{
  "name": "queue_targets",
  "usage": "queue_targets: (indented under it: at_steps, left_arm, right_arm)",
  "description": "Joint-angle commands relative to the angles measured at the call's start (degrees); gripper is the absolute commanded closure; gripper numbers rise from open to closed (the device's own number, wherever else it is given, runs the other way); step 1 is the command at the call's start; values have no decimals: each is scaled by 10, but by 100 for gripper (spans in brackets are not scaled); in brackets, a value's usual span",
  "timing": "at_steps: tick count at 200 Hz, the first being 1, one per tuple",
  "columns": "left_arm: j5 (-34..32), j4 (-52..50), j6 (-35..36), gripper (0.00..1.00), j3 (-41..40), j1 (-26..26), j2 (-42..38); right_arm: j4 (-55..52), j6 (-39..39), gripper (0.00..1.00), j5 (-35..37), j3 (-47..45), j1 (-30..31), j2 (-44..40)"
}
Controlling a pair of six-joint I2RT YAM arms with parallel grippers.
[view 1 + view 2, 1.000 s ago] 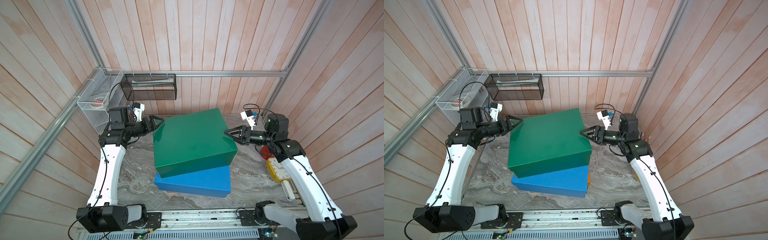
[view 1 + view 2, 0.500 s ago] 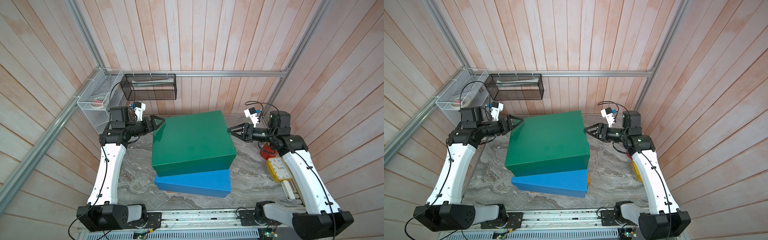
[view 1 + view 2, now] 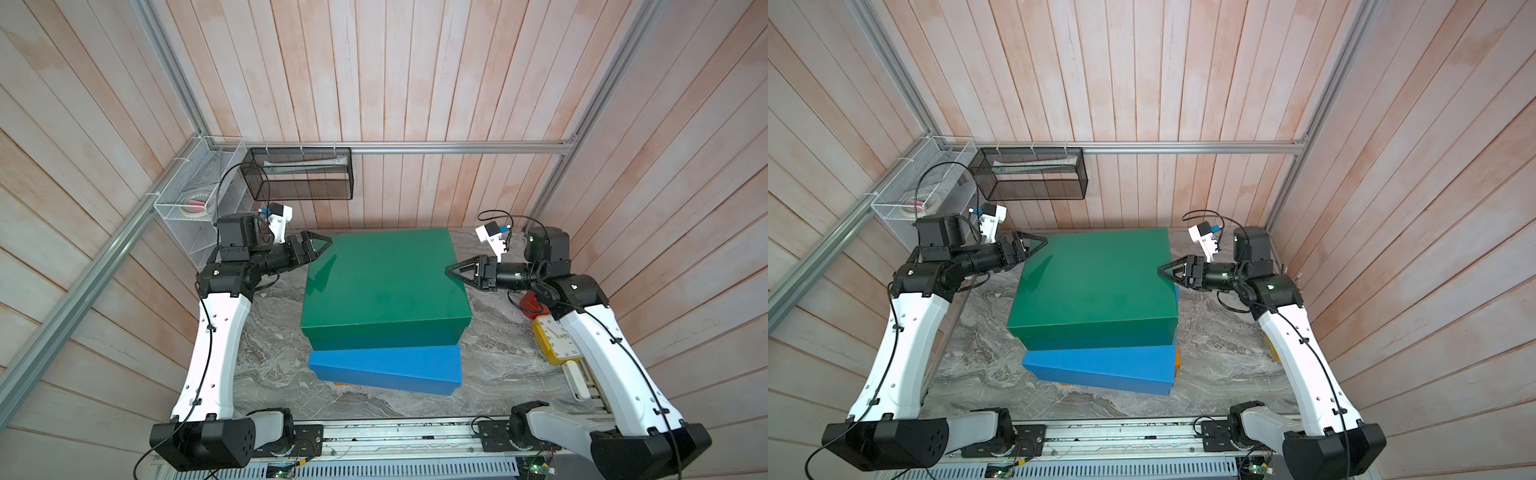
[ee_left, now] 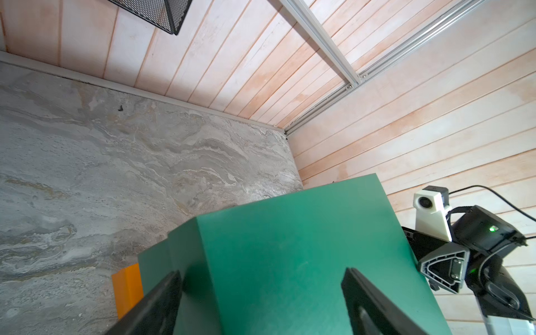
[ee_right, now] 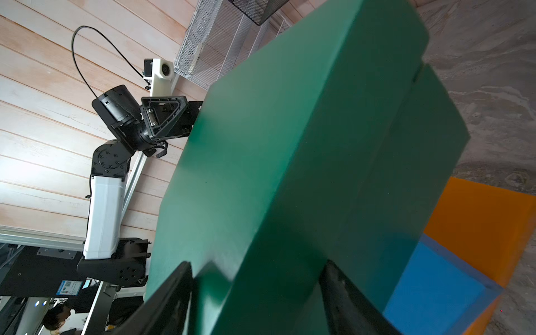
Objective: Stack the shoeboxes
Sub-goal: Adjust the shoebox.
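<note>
Green shoebox (image 3: 382,282) lid looked smooth, faintly glossy. Blue shoebox (image 3: 386,370) looked matt. Surface (image 3: 274,374) showed grey marbled stone pattern. Walls (image 3: 415,83) were pale wood planks. Basket (image 3: 299,183) at 11 o'clock was black metal mesh.

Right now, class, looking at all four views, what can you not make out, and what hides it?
- orange box: top views show only slivers under the blue box and green box.
- yellow clock: top view, partly behind the right arm.
- red object: top view, mostly behind that arm; cannot be named.
- white wire rack: contents too small to name.
</note>
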Motion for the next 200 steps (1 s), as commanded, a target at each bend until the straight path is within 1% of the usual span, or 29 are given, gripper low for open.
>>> queue_targets:
  at_steps: [1, 48, 80, 110, 134, 168, 200]
  left_arm:
    - [23, 11, -1, 10, 1, -21, 16]
    - [28, 14, -2, 10, 19, -36, 30]
    - [28, 10, 0, 11, 18, -54, 33]
    - [24, 8, -7, 11, 3, -65, 19]
    - [21, 4, -13, 12, -6, -67, 0]
    - [22, -5, -21, 12, -2, -68, -17]
    - [21, -20, -20, 12, -5, -73, -28]
  right_arm:
    - [6, 27, 31, 10, -12, 6, -33]
    - [4, 66, 33, 40, -36, 34, -74]
    - [-22, 65, 34, 68, -54, 41, -90]
    - [-46, 51, 35, 91, -58, 40, -103]
    - [-56, 46, 37, 90, -47, 26, -104]
    - [-59, 58, 38, 60, -31, 22, -101]
    - [-86, 58, 38, 68, -43, 22, -116]
